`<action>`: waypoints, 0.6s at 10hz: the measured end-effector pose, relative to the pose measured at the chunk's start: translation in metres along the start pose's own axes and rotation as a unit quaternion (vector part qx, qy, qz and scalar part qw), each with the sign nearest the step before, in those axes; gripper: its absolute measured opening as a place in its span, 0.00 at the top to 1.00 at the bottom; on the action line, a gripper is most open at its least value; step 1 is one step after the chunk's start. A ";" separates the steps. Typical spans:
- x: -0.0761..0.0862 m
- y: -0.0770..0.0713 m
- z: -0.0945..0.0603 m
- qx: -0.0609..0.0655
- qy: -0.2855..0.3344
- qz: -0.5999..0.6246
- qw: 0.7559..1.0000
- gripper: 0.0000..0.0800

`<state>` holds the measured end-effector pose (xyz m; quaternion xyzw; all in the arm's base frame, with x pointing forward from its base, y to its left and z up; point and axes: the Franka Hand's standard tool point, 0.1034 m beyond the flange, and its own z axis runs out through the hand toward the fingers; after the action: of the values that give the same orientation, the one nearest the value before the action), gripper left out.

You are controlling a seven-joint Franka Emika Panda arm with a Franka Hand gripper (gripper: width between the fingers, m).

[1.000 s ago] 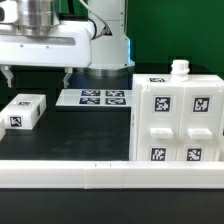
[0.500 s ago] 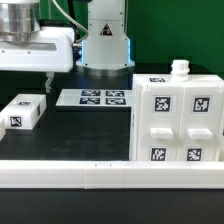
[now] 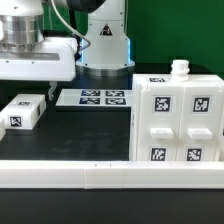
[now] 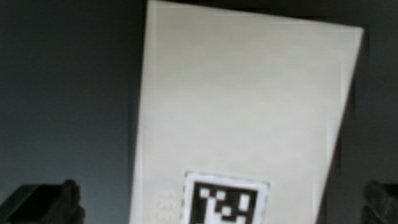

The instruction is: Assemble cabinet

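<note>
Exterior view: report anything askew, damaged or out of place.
Nothing stands out. The cabinet stands upright, with no visible damage, at the exterior view's right. The loose white block lies flat below the open end effector, and the marker board lies flat behind them.

The cabinet [image 3: 178, 115] is showing smooth white plastic with a faint sheen; the small block [image 3: 22, 112] is wearing the same finish, and the table [image 3: 85, 135] is looking matt black, the near rail [image 3: 100, 178] glossy white
</note>
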<state>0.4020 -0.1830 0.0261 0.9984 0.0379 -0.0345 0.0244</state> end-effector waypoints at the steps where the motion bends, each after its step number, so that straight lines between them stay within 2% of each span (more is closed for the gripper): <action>1: -0.002 0.000 0.004 -0.001 -0.002 0.000 1.000 0.00; 3: -0.004 -0.002 0.009 0.001 -0.007 -0.002 1.000 0.00; 4: -0.004 -0.002 0.009 0.001 -0.007 -0.002 1.000 0.06; 5: -0.004 -0.003 0.009 0.001 -0.008 -0.002 1.000 0.29; 6: -0.004 -0.002 0.009 0.001 -0.007 -0.002 1.000 0.29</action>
<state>0.3972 -0.1814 0.0169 0.9980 0.0400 -0.0420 0.0241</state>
